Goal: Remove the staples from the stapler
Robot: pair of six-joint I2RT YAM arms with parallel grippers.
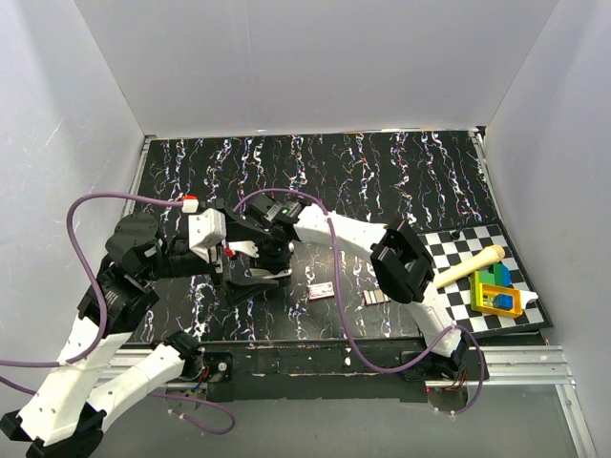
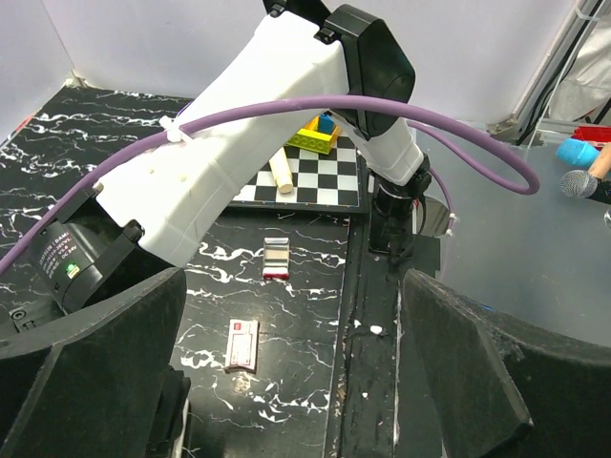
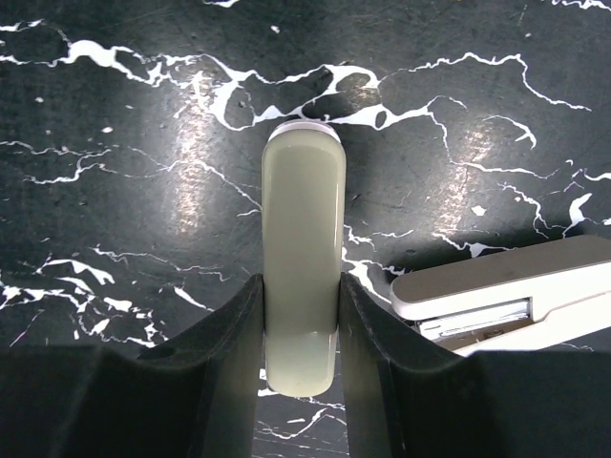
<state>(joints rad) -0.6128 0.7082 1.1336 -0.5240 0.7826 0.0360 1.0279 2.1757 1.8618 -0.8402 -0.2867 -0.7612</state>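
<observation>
Black tabletop (image 1: pixel 382 172), veined all over with white like marble. At the near right corner, a black-and-white checkered mat (image 1: pixel 456 243) laid flat on it. On the mat, a pale wooden stick (image 1: pixel 470 266) lying slantwise, with a cluster of green, blue and yellow blocks (image 1: pixel 496 291) just beside. On the bare marble left of the mat, two small flat things, apart from each other: a white packet (image 1: pixel 321 291) with a red mark, and nearer the mat a red-edged packet (image 1: pixel 375 298).
</observation>
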